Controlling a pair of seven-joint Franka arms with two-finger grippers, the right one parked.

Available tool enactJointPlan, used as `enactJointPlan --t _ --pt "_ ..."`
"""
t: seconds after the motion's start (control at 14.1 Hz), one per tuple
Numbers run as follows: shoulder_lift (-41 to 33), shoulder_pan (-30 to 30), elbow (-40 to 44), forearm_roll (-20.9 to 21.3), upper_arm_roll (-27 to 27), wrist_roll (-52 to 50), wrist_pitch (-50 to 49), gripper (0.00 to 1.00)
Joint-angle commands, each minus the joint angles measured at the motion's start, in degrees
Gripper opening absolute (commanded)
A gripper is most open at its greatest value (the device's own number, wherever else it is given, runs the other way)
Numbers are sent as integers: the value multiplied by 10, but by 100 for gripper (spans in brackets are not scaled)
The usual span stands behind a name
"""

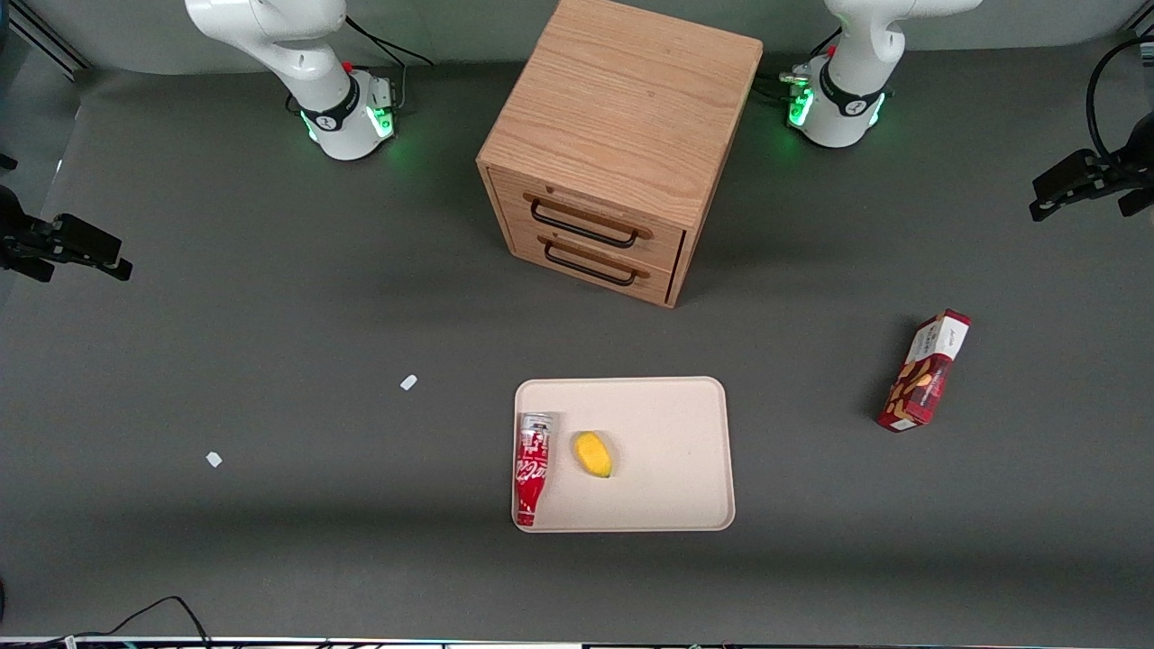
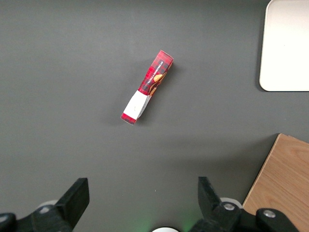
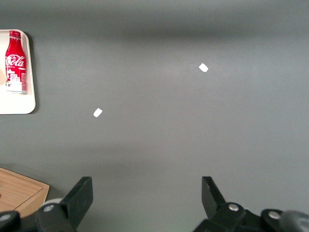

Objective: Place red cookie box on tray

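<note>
front view: nothing done yet, the box lies on the table, well apart from the tray.

we see the box toward the working arm's end of the table, on bare mat, tilted, white end panel farther from the front camera. the tray holds a red bottle and a yellow fruit, with bare room left beside them. in the left wrist view our gripper hangs high above the mat, jaws spread wide and empty, the box between and ahead of them. we judge all steps remain: descend, grasp, carry, set down on the tray.
</note>
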Motion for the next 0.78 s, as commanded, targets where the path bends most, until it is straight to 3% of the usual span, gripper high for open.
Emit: enactJointPlan --t 0.0,0.35,0.71 --pt "-1 6 -5 10 -9 -2 5 100" --pt "17 6 -6 9 -10 11 27 100" --pt "67 6 -13 12 -9 116 51 100"
